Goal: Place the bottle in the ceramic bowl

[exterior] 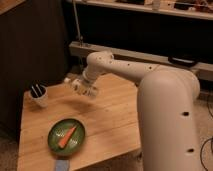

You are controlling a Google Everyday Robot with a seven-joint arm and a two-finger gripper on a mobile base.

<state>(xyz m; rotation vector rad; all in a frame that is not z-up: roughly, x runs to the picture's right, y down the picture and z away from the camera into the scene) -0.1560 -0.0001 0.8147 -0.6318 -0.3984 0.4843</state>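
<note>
My gripper (82, 88) hangs a little above the back of the wooden table (115, 125), at the end of the white arm. It is shut and empty. The ceramic bowl (56, 144), a shallow dark green dish, sits at the front left of the table, below and left of the gripper. An orange carrot-like piece (67, 136) lies in it.
A small white cup with dark sticks (39, 95) stands at the table's back left, close to the left of the gripper. A blue item (61, 165) lies at the table's front edge. My big white arm link (170, 120) covers the right side.
</note>
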